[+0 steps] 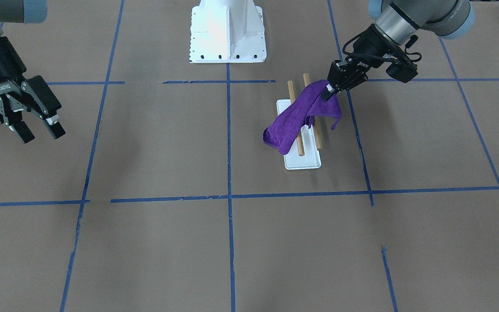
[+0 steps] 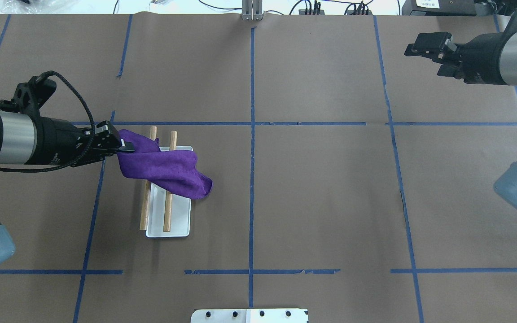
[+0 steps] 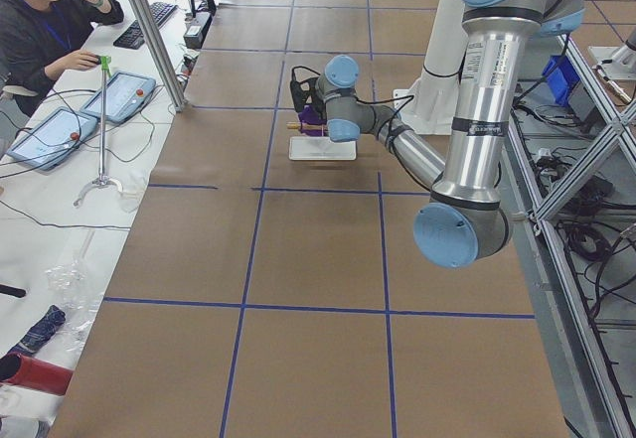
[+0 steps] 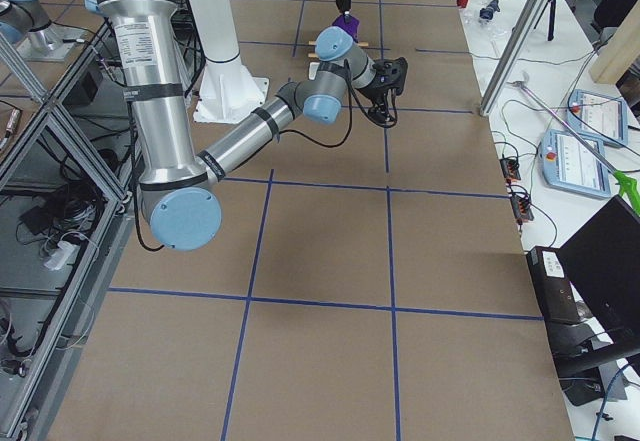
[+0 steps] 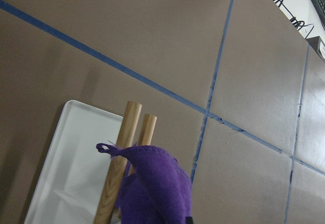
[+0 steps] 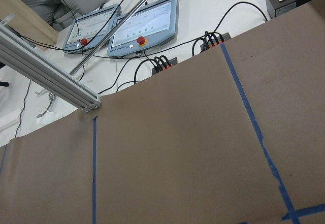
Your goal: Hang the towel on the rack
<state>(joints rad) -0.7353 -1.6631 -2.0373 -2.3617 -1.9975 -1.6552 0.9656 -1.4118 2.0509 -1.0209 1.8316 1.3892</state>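
Observation:
The purple towel (image 2: 164, 169) lies draped across both wooden rods of the rack (image 2: 169, 228), one end hanging off past the far rod. It also shows in the front view (image 1: 295, 119) over the rack (image 1: 303, 162). My left gripper (image 2: 121, 146) is shut on the towel's corner, just beside the rack's outer rod; it shows in the front view (image 1: 328, 92) too. The left wrist view shows the towel (image 5: 152, 188) and the rod tips (image 5: 133, 113). My right gripper (image 1: 37, 130) is open and empty, held high far from the rack.
The white bolted robot pedestal (image 1: 228, 34) stands at the table's robot side. Blue tape lines (image 2: 251, 134) divide the brown table. An operator (image 3: 50, 26) sits at a side desk with tablets.

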